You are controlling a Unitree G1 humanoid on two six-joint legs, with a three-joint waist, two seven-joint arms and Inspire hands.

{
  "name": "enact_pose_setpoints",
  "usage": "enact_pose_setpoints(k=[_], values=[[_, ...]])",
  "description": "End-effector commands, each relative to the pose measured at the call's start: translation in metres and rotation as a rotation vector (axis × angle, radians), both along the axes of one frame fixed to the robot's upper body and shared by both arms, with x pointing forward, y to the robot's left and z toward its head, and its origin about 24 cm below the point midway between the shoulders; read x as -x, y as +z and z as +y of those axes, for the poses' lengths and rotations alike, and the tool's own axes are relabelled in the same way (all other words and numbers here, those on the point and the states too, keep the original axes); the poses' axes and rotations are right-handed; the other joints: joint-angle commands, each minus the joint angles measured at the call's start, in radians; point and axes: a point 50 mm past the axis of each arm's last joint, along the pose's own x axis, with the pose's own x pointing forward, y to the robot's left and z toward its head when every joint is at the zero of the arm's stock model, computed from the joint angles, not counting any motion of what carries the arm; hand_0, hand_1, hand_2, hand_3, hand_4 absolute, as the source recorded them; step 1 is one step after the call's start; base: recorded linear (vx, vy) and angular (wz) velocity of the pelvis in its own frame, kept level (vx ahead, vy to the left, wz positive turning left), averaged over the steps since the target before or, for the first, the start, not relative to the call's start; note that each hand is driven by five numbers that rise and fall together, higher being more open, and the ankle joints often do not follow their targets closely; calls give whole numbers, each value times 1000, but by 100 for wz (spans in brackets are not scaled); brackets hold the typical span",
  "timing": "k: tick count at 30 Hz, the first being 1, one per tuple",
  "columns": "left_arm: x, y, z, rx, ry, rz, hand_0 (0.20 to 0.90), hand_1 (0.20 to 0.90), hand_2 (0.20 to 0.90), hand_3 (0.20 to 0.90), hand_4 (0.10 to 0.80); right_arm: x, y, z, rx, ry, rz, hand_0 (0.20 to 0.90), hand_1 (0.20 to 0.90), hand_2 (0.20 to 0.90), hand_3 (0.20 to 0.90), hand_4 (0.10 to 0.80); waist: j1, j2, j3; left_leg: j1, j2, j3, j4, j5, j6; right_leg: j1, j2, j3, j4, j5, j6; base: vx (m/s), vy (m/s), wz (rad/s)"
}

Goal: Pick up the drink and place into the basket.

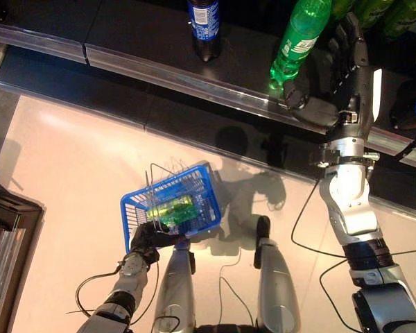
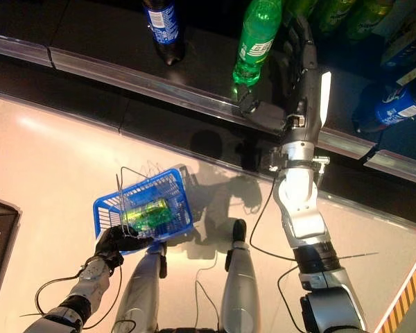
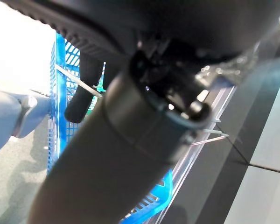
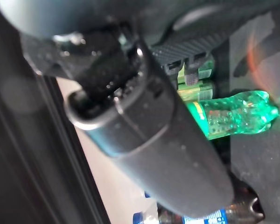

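The step in hand looks like the reach for another drink: the right hand is up on the dark shelf, fingers straight and spread, thumb out toward the base of the green bottle, just beside it but closed round nothing. The next move, as I judge it, calls for bringing the palm against the bottle's body and curling the fingers round it before lifting it clear of the shelf lip, then carrying it down to the basket. The left hand grips the blue basket low over the floor, fingers curled round its wire handle; one green bottle in basket already lies on its side.
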Motion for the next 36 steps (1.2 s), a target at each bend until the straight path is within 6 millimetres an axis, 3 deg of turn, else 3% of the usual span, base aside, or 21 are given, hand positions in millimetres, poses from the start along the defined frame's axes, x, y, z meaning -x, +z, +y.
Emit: enact_pose_setpoints(k=[1,24,36], values=[[15,4,24,-55,36,-48,300,300,300,200,100,17,67,-5,-34,45,-277,900,900,900,900,800,28,-7,-19,-3,-62,-30,79,-44,93,81,-6,-87,-52,13,-67,0,0,0],[11,7,25,-70,-4,-35,300,300,300,200,100,-9,97,-8,-59,113,-182,900,900,900,900,800,66,5,-25,13,-68,-42,64,-37,92,102,-12,-103,-63,14,-65,2,-2,1],[12,7,28,-83,-27,-16,300,300,300,200,100,-33,100,-30,21,12,-48,900,900,900,900,800,91,7,-36,33,-70,-56,59,-39,89,126,-23,-115,-65,10,-64,25,1,5]])
